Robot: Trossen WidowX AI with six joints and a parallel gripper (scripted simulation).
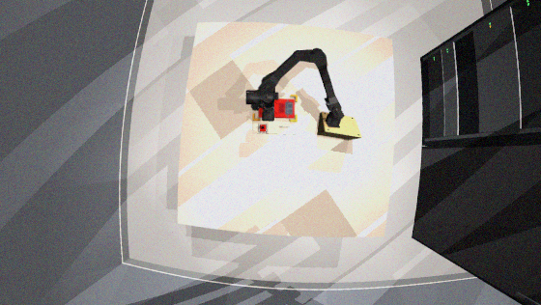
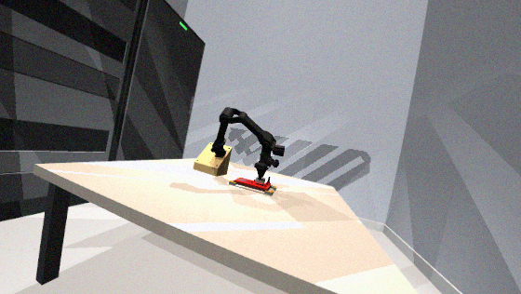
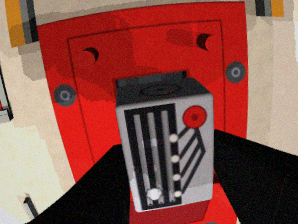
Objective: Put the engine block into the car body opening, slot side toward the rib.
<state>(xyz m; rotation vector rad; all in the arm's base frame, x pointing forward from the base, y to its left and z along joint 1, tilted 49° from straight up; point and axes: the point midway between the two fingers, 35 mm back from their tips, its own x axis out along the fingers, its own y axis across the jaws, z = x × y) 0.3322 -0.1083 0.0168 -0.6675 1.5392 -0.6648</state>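
Note:
The red car body (image 1: pixel 281 109) (image 2: pixel 246 181) (image 3: pixel 145 55) lies flat on the table. The engine block (image 2: pixel 260 180) (image 3: pixel 195 165) is grey, with black slots and a red round cap on the face toward the wrist camera. My gripper (image 1: pixel 269 116) (image 2: pixel 260 177) (image 3: pixel 166 147) is shut on the block, one black finger on each side, over the car body. A dark edge of the opening (image 3: pixel 150 78) shows just beyond the block's far end. The block stands up above the red surface; how far its lower part is in the opening is hidden. The rib cannot be made out.
Yellow-orange corner brackets (image 1: pixel 294 98) (image 3: pixel 15 22) stand around the car body. A pale flat piece with a small red square (image 1: pixel 263 127) lies beside it. The arm's yellow wedge base (image 1: pixel 345 127) (image 2: pixel 205 167) stands nearby on the table (image 1: pixel 232 203) (image 2: pixel 153 205).

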